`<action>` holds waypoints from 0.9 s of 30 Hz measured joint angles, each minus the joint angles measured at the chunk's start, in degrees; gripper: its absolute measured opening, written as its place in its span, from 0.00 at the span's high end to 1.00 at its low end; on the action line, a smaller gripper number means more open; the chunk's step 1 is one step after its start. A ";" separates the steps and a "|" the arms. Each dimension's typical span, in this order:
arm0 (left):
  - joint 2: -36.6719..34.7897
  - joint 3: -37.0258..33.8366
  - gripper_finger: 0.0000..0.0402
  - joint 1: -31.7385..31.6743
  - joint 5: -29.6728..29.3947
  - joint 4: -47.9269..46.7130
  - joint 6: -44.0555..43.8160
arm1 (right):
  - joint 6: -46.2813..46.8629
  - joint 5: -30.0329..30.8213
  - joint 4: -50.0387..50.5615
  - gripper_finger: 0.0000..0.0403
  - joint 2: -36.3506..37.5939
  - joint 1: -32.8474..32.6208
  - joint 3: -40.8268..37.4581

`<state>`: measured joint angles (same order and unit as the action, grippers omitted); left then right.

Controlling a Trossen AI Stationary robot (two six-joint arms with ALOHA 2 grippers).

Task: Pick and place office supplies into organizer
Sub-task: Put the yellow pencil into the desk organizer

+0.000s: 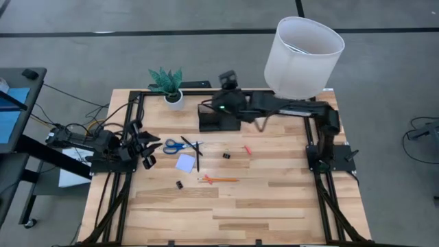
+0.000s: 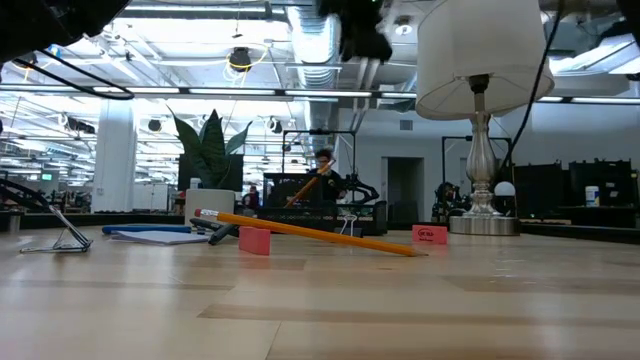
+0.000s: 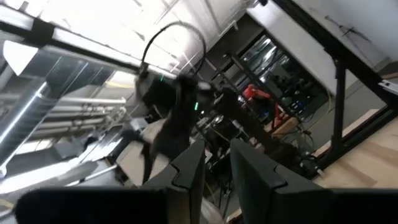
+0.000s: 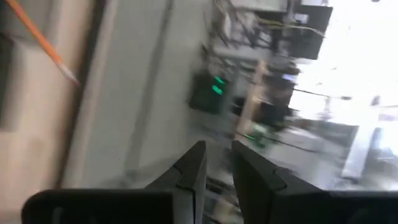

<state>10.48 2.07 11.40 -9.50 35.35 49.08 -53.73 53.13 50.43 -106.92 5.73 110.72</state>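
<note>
The black organizer stands at the far middle of the table. An orange pen leans inside it. My right gripper hangs above it, part open with nothing between its fingers; in the low view it shows at the top. On the table lie blue-handled scissors, a black pen, a pale note pad, another orange pen, black clips and a pink piece. My left gripper waits at the left edge, part open and holding nothing.
A white pot with a green plant stands left of the organizer. A lamp with a white shade stands at the far right corner. Bare wood lies across the near half of the table.
</note>
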 joint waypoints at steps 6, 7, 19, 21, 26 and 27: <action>0.00 0.06 0.82 -0.02 -1.66 0.23 -2.74 | 24.94 -20.73 11.16 0.83 7.19 -0.45 0.11; 0.01 0.23 0.82 -0.02 -2.01 0.05 -3.45 | 27.78 -23.67 12.73 0.83 8.10 -0.45 0.09; 12.20 10.22 0.82 0.00 -7.37 -13.89 -17.03 | 41.20 -35.27 25.24 0.83 10.30 -1.38 -4.90; 15.28 12.68 0.82 0.00 -8.96 -16.48 -18.79 | 41.95 -35.28 25.16 0.83 10.32 -2.03 -7.62; 22.50 19.80 0.82 -0.02 -8.73 -26.59 -24.37 | 43.83 -35.34 19.87 0.83 12.98 -4.51 -16.61; 23.80 21.20 0.82 -0.02 -8.54 -28.55 -25.24 | 44.10 -35.79 17.70 0.83 14.30 -5.11 -19.01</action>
<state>34.28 23.27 11.38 -18.04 6.81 23.84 -9.63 17.33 68.13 -92.62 0.61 91.70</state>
